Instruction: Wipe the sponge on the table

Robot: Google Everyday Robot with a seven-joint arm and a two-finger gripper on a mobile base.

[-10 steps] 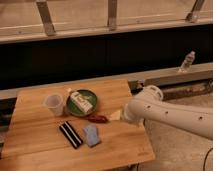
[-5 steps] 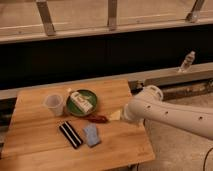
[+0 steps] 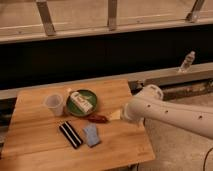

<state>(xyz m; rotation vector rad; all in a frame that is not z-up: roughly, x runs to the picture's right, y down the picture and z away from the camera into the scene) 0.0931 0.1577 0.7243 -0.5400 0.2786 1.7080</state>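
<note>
Now, gripper (image 3: 116,115) over table (image 3: 40,147), near red item.

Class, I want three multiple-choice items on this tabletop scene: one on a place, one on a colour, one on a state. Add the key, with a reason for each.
1. Where does the sponge lie?
A. On the floor
B. On the table, just right of the black striped block
C. On the window ledge

2. What colour is the plate?
A. Green
B. Red
C. White

3. How does the sponge stand to the gripper?
A. Clamped in it
B. Lying flat, apart from it
C. Hanging from it

Key:
1 B, it rests on the wood beside the block.
2 A, its rim shows green.
3 B, the gripper is by the red item, farther back than the sponge.
</note>
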